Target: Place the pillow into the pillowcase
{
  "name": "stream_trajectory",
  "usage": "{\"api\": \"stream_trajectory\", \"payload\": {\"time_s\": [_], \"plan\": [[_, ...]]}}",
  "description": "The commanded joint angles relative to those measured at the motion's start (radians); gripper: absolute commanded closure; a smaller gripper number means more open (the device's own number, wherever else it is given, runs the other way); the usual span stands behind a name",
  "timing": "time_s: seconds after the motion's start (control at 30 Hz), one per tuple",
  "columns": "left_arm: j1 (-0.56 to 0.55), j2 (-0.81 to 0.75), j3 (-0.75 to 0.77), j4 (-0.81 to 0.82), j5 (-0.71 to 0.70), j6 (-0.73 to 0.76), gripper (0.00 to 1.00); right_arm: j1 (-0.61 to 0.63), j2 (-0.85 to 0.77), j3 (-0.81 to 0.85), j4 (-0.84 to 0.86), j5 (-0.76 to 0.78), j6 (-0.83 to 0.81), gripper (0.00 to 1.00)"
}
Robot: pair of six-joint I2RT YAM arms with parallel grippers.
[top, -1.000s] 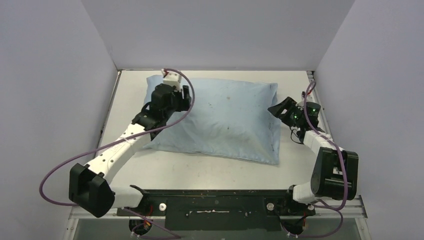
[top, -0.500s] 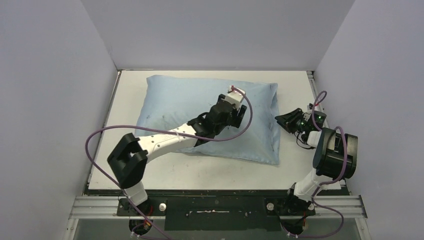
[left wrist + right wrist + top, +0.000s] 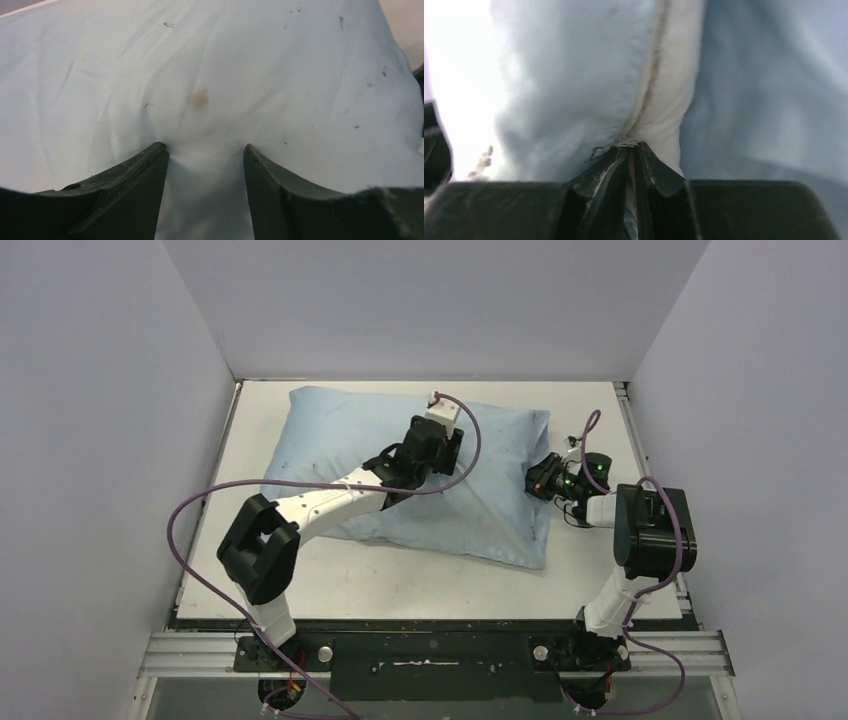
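Bulging pillowcase [image 3: 330, 440] with the pillow [image 3: 664, 100] inside; right jaws clenched on its edge, left jaws released atop.

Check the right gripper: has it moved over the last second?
Yes. In the top view the right gripper has shifted left, away from the right edge of the table, and now meets the right end of the pillowcase.

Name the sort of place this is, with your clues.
Likely a robot lab cell: left arm and right arm bolted to a rail, a table boxed in by plain walls, one pillowcase.
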Motion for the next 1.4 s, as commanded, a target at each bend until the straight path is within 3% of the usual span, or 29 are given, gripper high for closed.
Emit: {"api": "stream_trajectory", "payload": {"time_s": [0.0,0.1,0.23,0.37,0.5,0.73,0.9,0.97,1.03,1.13,1.27,1.37], "plan": [[0.084,-0.143,-0.033,-0.072,-0.01,-0.02,0.46,0.1,-0.117,-0.093,0.458,-0.097,0.214,0.88],[0.072,-0.239,-0.054,-0.057,-0.022,0.032,0.46,0.171,-0.15,-0.125,0.613,-0.046,0.321,0.9],[-0.036,-0.297,-0.071,-0.015,-0.002,0.07,0.44,0.271,-0.107,-0.141,0.846,0.023,0.467,0.9],[-0.12,-0.267,-0.056,-0.015,0.023,0.06,0.42,0.316,-0.012,-0.138,1.128,0.067,0.648,0.91],[-0.17,-0.196,-0.034,-0.037,0.007,0.065,0.41,0.324,0.02,-0.149,1.244,0.095,0.722,0.92],[-0.194,-0.096,-0.005,-0.021,-0.009,0.058,0.39,0.324,-0.071,-0.173,1.059,0.107,0.598,0.92],[-0.198,0.003,0.036,0.002,-0.125,0.106,0.4,0.325,-0.094,-0.174,1.018,0.109,0.584,0.92],[-0.205,0.03,0.039,0.038,-0.18,0.142,0.5,0.325,-0.099,-0.181,1.0,0.114,0.58,0.92],[-0.223,0.029,0.037,0.053,-0.21,0.163,0.76,0.32,-0.112,-0.193,0.959,0.117,0.563,0.92],[-0.261,-0.026,-0.004,0.115,-0.224,0.226,1.0,0.293,-0.194,-0.242,0.721,0.152,0.461,0.87],[-0.274,-0.102,-0.037,0.158,-0.209,0.237,1.0,0.278,-0.355,-0.304,0.331,0.282,0.266,0.65],[-0.275,-0.129,-0.046,0.188,-0.163,0.232,1.0,0.28,-0.409,-0.332,0.309,0.32,0.245,0.55]]}}
